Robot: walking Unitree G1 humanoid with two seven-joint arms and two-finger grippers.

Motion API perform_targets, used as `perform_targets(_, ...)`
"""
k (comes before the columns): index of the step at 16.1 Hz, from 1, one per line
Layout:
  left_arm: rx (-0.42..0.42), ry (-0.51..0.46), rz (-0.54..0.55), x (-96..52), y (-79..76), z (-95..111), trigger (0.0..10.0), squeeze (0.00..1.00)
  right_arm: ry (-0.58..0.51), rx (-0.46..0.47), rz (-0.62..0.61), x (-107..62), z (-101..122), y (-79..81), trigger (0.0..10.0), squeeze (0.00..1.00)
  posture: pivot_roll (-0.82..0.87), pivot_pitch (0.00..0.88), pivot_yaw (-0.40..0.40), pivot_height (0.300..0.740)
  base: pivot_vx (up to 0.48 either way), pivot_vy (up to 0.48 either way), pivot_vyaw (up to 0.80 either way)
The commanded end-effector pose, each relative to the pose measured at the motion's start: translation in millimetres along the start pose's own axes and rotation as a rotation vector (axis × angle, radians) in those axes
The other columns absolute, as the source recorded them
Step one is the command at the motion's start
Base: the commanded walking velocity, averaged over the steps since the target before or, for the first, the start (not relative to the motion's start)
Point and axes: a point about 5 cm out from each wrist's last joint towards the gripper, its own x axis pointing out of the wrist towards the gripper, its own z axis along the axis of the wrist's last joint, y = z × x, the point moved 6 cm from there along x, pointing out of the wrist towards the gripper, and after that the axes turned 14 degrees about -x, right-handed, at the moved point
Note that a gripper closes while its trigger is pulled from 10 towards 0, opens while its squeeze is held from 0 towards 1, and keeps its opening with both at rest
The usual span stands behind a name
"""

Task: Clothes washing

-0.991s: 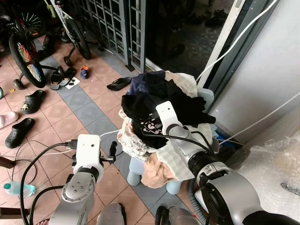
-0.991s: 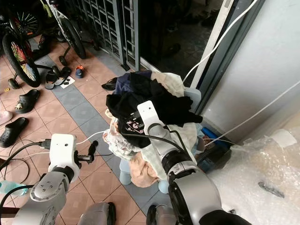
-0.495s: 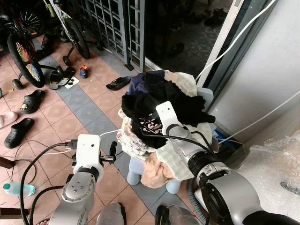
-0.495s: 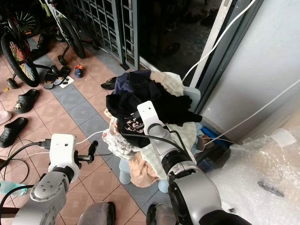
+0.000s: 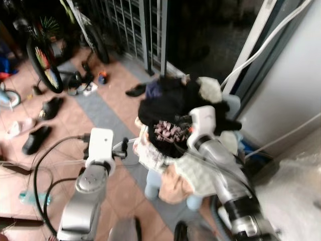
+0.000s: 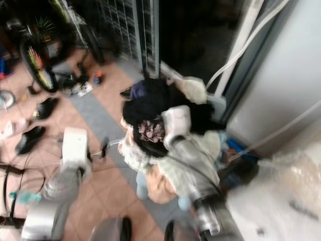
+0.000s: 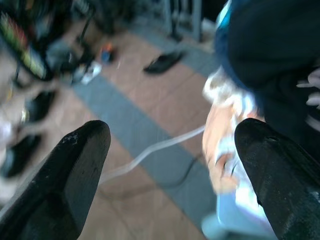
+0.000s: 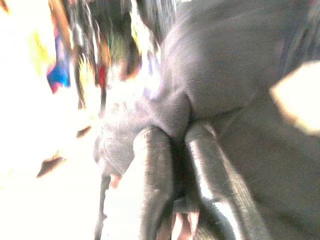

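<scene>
A heap of clothes (image 5: 188,98) is piled on a pale blue stool (image 5: 154,187) by the doorway. My right gripper (image 8: 175,137) is shut on a dark garment (image 8: 225,75) from that heap. In the eye views this dark garment (image 5: 168,133) shows a pale print and bunches up just left of the gripper's white wrist. My left gripper (image 7: 170,135) is open and holds nothing. It hovers over the tiled floor just left of the heap, with its fingers (image 5: 123,148) pointing at the floor beside the clothes.
Bicycles (image 5: 44,60) and scattered sandals (image 5: 41,136) lie to the left on the tiles. Cables (image 5: 50,163) and a water bottle (image 5: 29,197) are on the floor near my left arm. A metal gate (image 5: 133,20) stands behind, a grey wall (image 5: 296,75) and plastic wrap (image 5: 296,201) to the right.
The whole picture has shifted and blurred, so the camera has moved. My right gripper stays shut on the dark garment, which now looks more bunched. The left gripper stays open beside the heap.
</scene>
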Motion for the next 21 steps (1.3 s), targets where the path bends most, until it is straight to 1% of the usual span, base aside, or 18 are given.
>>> perform_targets(1, 0.008, 0.029, -0.007, -2.0, -2.8, -11.7, 10.0, 0.0, -0.141, -0.034, 0.02, 1.9, 39.6, -0.9, 0.0, 0.0, -0.01, 0.002, 0.036, 0.74, 0.0, 0.0, 0.0)
perform_targets(2, 0.012, 0.028, -0.012, -1.2, -3.7, -11.9, 10.0, 0.0, -0.123, -0.029, 0.0, -1.8, 33.0, -2.6, 0.0, 0.0, -0.01, 0.0, 0.04, 0.74, 0.0, 0.0, 0.0)
perform_targets(4, 0.014, 0.015, -0.017, 2.1, -4.1, -9.7, 10.0, 0.0, -0.099, -0.031, -0.003, -12.6, 32.7, -3.8, 0.0, 0.0, -0.01, 0.0, 0.045, 0.74, 0.0, 0.0, 0.0)
perform_targets(5, 0.017, 0.008, -0.019, 2.6, -3.5, -9.2, 10.0, 0.0, -0.107, -0.067, 0.041, -19.9, 38.9, -0.1, 0.0, 0.0, -0.01, 0.0, 0.046, 0.74, 0.0, 0.0, 0.0)
perform_targets(6, 0.017, 0.002, -0.022, 2.8, -3.2, -8.9, 10.0, 0.0, -0.116, -0.077, 0.069, -24.9, 44.4, 1.8, 0.0, 0.0, -0.01, 0.0, 0.046, 0.74, 0.0, 0.0, 0.0)
perform_targets(7, 0.017, -0.005, -0.023, 2.6, -2.7, -8.0, 10.0, 0.0, -0.128, -0.077, 0.096, -28.7, 49.9, 3.2, 0.0, 0.0, -0.01, 0.0, 0.047, 0.74, 0.0, 0.0, 0.0)
perform_targets(8, 0.015, -0.032, -0.011, 3.5, -2.3, -2.8, 10.0, 0.0, -0.127, -0.048, 0.137, -36.2, 54.4, 4.1, 0.0, 0.0, -0.02, 0.0, 0.055, 0.74, 0.0, 0.0, 0.0)
perform_targets(9, 0.02, -0.051, 0.002, 4.9, -3.0, 1.2, 10.0, 0.0, -0.122, -0.039, 0.168, -42.4, 54.8, 5.9, 0.0, 0.0, -0.02, 0.0, 0.059, 0.74, 0.0, 0.0, 0.0)
perform_targets(11, 0.029, -0.069, -0.022, 7.6, -10.6, 5.0, 10.0, 0.0, -0.096, -0.091, 0.224, -56.1, 48.6, 13.0, 0.0, 0.0, -0.03, 0.0, 0.069, 0.74, 0.0, 0.0, 0.0)
perform_targets(12, 0.028, -0.083, -0.044, 7.9, -16.0, 7.1, 10.0, 0.0, -0.08, -0.121, 0.214, -60.0, 45.2, 11.8, 0.0, 0.0, -0.04, 0.0, 0.067, 0.74, 0.0, 0.0, 0.0)
perform_targets(13, 0.025, -0.091, -0.052, 7.8, -17.8, 7.8, 10.0, 0.0, -0.07, -0.125, 0.178, -60.2, 42.1, 8.7, 0.0, 0.0, -0.04, 0.0, 0.063, 0.74, 0.0, 0.0, 0.0)
perform_targets(15, -0.016, -0.118, -0.04, 7.9, -15.4, 10.7, 10.0, 0.0, -0.044, -0.19, 0.004, -57.7, 28.6, -4.9, 0.0, 0.0, -0.04, 0.0, 0.066, 0.74, 0.0, 0.0, 0.0)
perform_targets(16, -0.028, -0.133, -0.035, 7.8, -14.2, 13.0, 10.0, 0.0, -0.026, -0.238, -0.072, -58.5, 21.5, -11.2, 0.0, 0.0, -0.04, 0.0, 0.075, 0.74, 0.0, 0.0, 0.0)
perform_targets(17, -0.025, -0.149, -0.036, 8.0, -13.6, 16.0, 10.0, 0.0, -0.006, -0.228, -0.128, -59.2, 16.5, -16.4, 0.0, 0.0, -0.03, 0.0, 0.083, 0.74, 0.0, 0.0, 0.0)
perform_targets(19, -0.014, -0.198, -0.036, 9.1, -12.1, 23.8, 10.0, 0.0, 0.041, -0.179, -0.283, -61.4, 8.3, -32.8, 0.0, 0.0, -0.05, 0.0, 0.094, 0.74, 0.0, 0.0, 0.0)
perform_targets(21, -0.008, -0.209, -0.04, 11.9, -14.4, 26.1, 10.0, 0.0, 0.027, -0.204, -0.272, -58.6, 11.5, -30.3, 0.0, 0.0, -0.06, 0.0, 0.089, 0.74, 0.0, 0.0, 0.0)
